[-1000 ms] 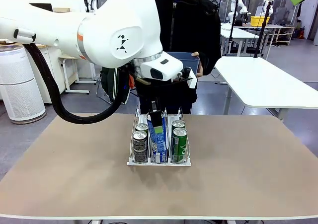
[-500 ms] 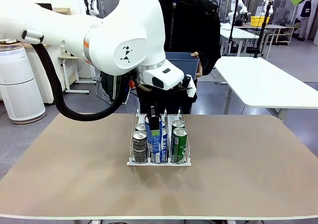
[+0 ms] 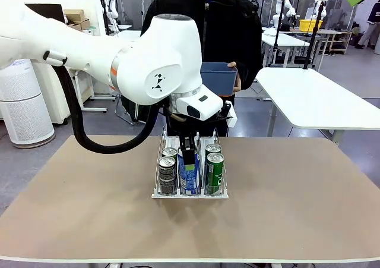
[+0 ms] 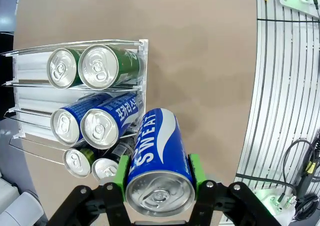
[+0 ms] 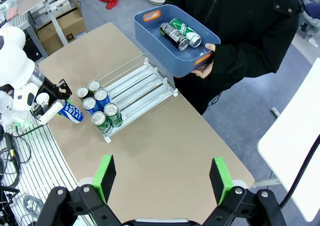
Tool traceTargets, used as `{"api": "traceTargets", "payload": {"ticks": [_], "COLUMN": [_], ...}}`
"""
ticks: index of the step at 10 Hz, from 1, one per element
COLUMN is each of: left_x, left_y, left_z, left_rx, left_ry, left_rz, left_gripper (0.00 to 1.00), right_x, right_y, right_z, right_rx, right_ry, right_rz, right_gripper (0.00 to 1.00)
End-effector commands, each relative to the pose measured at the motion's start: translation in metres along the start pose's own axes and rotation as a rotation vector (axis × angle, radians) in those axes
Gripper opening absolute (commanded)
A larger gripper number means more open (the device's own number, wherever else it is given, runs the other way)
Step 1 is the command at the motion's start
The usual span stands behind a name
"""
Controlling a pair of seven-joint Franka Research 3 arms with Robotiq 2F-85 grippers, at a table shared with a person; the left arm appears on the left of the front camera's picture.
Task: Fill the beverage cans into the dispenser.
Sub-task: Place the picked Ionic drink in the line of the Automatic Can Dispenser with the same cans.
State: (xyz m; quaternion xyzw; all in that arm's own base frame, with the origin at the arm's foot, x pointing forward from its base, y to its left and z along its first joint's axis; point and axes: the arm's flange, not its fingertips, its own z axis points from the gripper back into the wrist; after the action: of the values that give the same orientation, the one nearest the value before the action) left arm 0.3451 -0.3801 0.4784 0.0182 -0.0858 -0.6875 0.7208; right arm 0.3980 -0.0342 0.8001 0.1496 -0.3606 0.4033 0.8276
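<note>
Between your left gripper's green pads sits a blue-and-white can, clamped tight on both sides, the dispenser close at its 10 o'clock; your right gripper gapes wide, empty.

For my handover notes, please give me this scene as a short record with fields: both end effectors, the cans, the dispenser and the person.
left end effector: shut on a blue-and-white can
held can position: at the dispenser's robot-side end, outside the lanes
dispenser: six cans, two per lane, grouped at the robot-side end
right end effector: open, high above the table
person: holds a blue bin with two cans inside
</note>
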Motion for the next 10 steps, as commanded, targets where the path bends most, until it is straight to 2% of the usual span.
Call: {"api": "traceTargets", "payload": {"ticks": [1, 10], "left_x": [-0.005, -0.004], "left_y": [0.007, 0.041], "left_z": [-0.009, -0.038], "left_rx": [0.04, 0.184], "left_ry": [-0.016, -0.007], "left_rz": [0.004, 0.077], "left_gripper": [0.58, 0.58], "right_x": [0.0, 0.0], "right_y": [0.001, 0.001], "right_z": [0.0, 0.0], "right_rx": [0.0, 0.0], "right_ry": [0.002, 0.002], "right_rz": [0.002, 0.002], "right_gripper": [1.0, 1.0]}}
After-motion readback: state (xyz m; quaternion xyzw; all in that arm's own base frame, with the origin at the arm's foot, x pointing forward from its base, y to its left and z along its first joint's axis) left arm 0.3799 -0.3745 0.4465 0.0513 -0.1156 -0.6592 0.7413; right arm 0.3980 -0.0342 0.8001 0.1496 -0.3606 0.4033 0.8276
